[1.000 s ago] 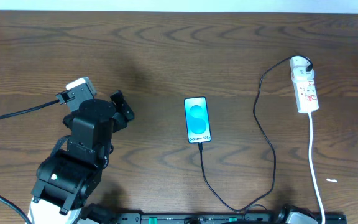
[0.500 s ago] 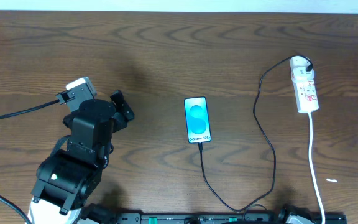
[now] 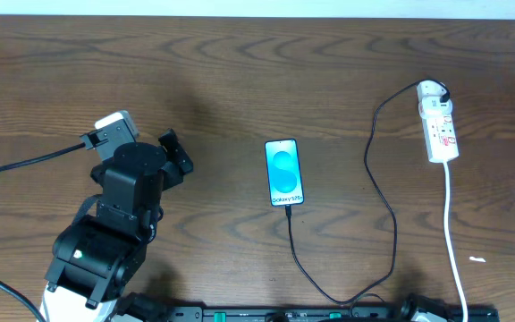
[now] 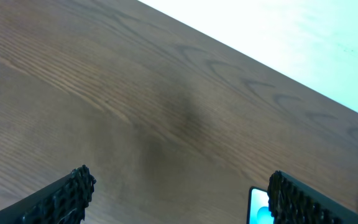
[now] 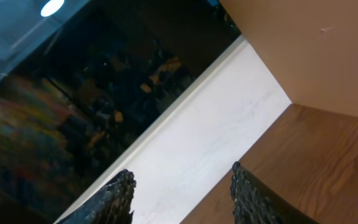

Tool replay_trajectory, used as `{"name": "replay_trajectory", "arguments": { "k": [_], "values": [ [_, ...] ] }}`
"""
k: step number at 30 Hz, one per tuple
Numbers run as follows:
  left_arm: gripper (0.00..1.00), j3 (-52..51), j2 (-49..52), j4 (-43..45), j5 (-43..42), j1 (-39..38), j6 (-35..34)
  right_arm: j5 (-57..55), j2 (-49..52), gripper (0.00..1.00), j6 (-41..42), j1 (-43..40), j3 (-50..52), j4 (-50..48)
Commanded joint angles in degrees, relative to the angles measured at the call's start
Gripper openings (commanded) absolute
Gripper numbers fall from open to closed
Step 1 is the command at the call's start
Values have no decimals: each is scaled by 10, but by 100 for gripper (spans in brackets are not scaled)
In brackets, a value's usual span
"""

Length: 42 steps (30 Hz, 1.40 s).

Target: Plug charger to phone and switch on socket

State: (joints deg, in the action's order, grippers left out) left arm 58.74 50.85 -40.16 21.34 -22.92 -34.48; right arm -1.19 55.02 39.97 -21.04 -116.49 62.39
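While phone [image 3: 284,173] lies at table [image 3: 240,72] centre | left gripper [image 4: 180,180] wide over bare wood | right gripper [image 5: 181,174] half-parted

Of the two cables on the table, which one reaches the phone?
The thin black charger cable: its tip meets the phone's bottom edge. The white cord belongs to the power strip and never comes near the phone.

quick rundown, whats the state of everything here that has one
phone: flat on the table, screen lit
charger: looks plugged into both phone and power strip, slack loop between
power strip: charger's black plug in its far end; switch too small to tell
left claw: open, empty
right claw: open, empty
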Motion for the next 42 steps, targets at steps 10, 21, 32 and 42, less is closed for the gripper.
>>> {"name": "replay_trajectory", "arguments": {
  "k": [10, 21, 32, 42],
  "values": [
    [91, 5, 0, -1, 10, 3, 4, 3, -50, 59, -1, 4, 10, 1],
    [91, 5, 0, -1, 10, 3, 4, -96, -71, 78, -2, 88, 23, -14],
    [92, 5, 0, -1, 10, 3, 4, -152, -110, 99, -2, 142, 36, -23],
    [91, 5, 0, -1, 10, 3, 4, -182, -138, 99, -2, 151, 38, -66]
  ]
}}
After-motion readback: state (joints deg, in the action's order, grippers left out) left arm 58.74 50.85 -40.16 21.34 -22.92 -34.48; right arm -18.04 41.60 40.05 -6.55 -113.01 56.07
